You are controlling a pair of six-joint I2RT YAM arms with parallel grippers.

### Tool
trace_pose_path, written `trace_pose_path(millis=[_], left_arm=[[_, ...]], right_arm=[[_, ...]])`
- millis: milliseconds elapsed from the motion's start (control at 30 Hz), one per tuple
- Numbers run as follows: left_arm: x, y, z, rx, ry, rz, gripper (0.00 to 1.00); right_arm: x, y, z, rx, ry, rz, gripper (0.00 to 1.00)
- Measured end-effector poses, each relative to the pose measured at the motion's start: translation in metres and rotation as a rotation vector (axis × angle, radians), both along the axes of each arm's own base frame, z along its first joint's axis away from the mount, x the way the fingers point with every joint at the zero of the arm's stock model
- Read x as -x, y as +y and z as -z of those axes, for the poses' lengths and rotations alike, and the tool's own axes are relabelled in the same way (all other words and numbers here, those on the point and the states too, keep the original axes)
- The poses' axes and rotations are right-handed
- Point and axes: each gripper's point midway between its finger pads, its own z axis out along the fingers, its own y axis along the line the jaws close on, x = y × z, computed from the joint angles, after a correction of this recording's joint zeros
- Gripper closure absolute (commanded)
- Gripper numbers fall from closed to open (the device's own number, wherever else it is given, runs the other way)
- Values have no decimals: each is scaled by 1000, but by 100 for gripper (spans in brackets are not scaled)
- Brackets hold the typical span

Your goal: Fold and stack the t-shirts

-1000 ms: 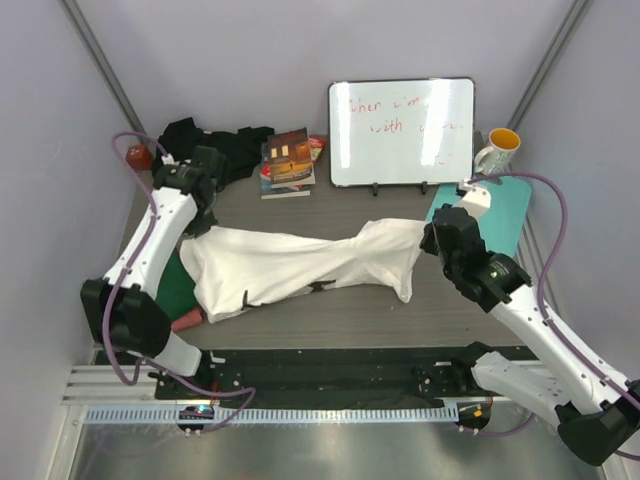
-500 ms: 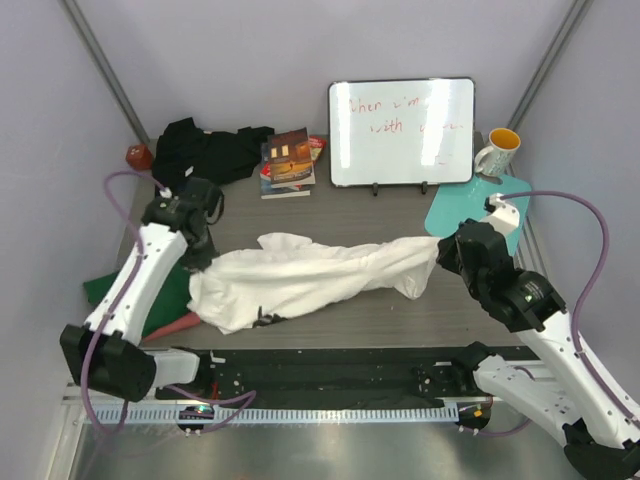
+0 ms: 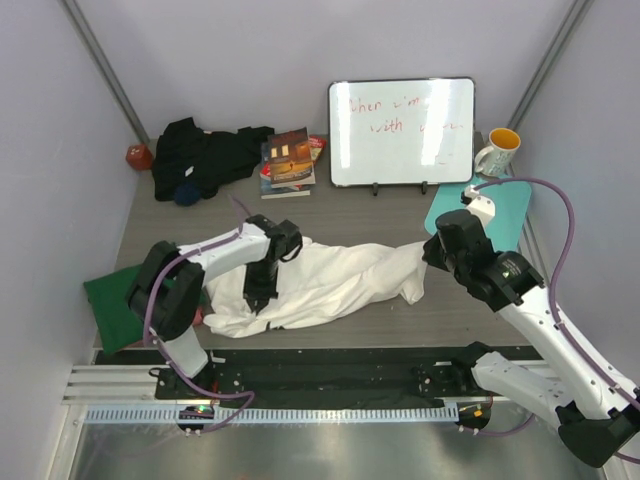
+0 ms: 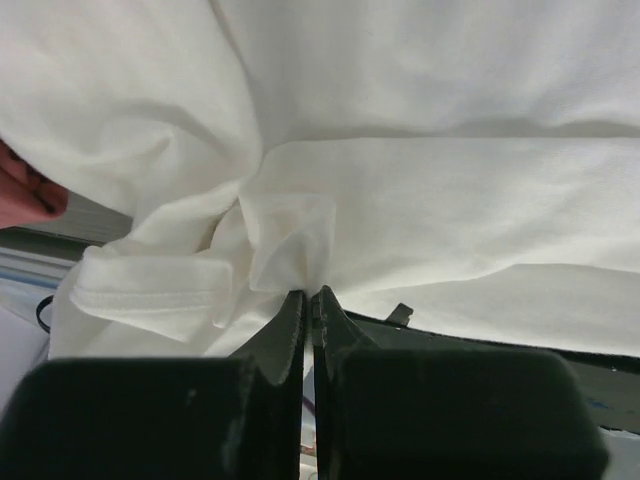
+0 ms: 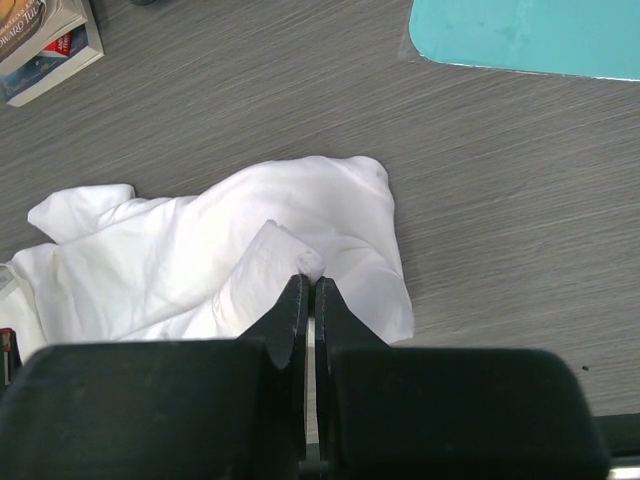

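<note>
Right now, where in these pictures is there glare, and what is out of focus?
Top external view: glare on the whiteboard washes out some red writing. Left wrist view: the white t-shirt fills the frame; the left tool is a dark blur at its base. Right wrist view: the table grain is sharp, the right tool blurred near the lens.

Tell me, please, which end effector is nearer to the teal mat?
Right. The right end effector grips the white t-shirt just beside the teal mat; the left end effector grips its opposite end.
</note>
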Motion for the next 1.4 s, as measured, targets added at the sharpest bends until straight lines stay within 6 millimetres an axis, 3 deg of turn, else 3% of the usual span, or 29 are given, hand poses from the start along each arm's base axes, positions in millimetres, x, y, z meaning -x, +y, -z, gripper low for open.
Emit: trace_pose_path(millis=[100, 300, 400, 500, 633, 733, 833, 1067, 1400], left_arm=[[13, -2, 7, -13, 11, 1, 100], [43, -10, 13, -29, 30, 24, 60], [47, -12, 1, -36, 2, 35, 43], [37, -16, -25, -19, -76, 31, 38], [3, -29, -65, 47, -261, 22, 39], [-12, -26, -75, 33, -327, 14, 40], [-18, -12, -66, -35, -307, -1, 42], [-15, 19, -22, -183, -156, -7, 43], [-14, 13, 2, -167, -110, 18, 46]], right_arm=[[0, 0, 0, 0, 1, -3, 99], [-4, 6, 0, -9, -4, -21, 99], [-6, 9, 3, -5, 6, -33, 99], [-7, 11, 7, -4, 10, -41, 99], [-7, 12, 11, -5, 13, -47, 99], [-7, 14, 14, -9, 17, -54, 99], [-8, 16, 13, -16, 13, -60, 99], [-7, 16, 13, -17, 9, -64, 99], [-8, 16, 14, -10, 6, -70, 99]])
